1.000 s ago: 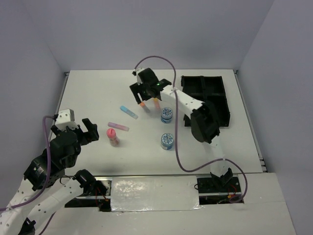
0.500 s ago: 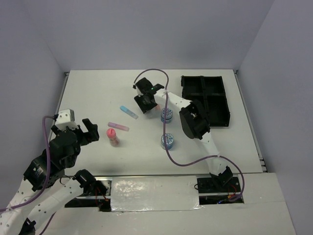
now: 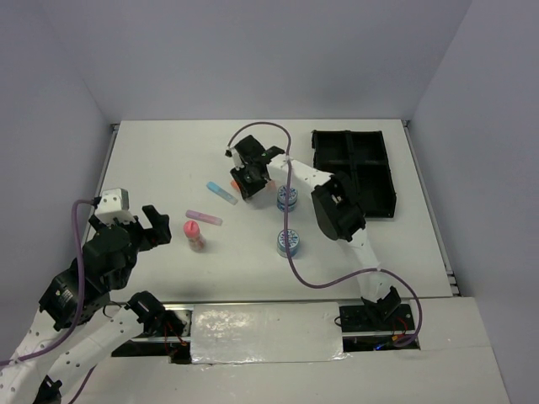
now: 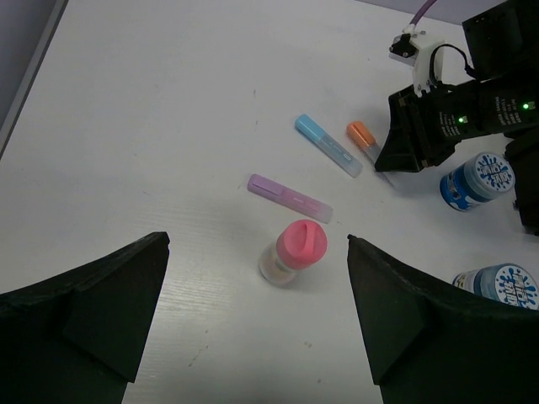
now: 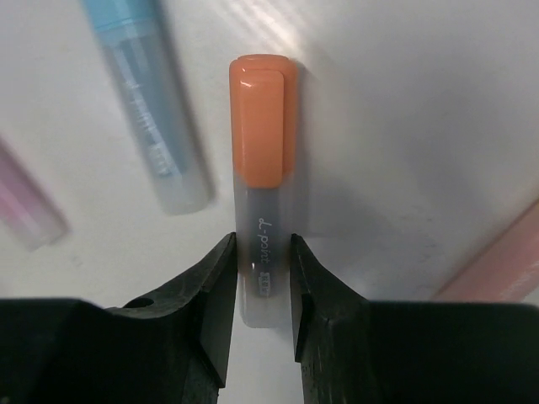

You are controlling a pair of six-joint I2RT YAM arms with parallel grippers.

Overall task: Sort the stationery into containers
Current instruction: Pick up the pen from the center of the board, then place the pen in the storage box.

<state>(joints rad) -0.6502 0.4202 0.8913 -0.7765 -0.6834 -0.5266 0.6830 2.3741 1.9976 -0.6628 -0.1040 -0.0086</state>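
White table (image 3: 168, 168); orange-capped frosted highlighter (image 5: 263, 151) in right hand (image 5: 262, 252).

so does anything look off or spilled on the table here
Nothing stands out. The pink bottle stands upright with its cap on, both blue-white tubs are upright and lidded, and the black tray sits flat. The right gripper pinches the orange highlighter squarely across its barrel.
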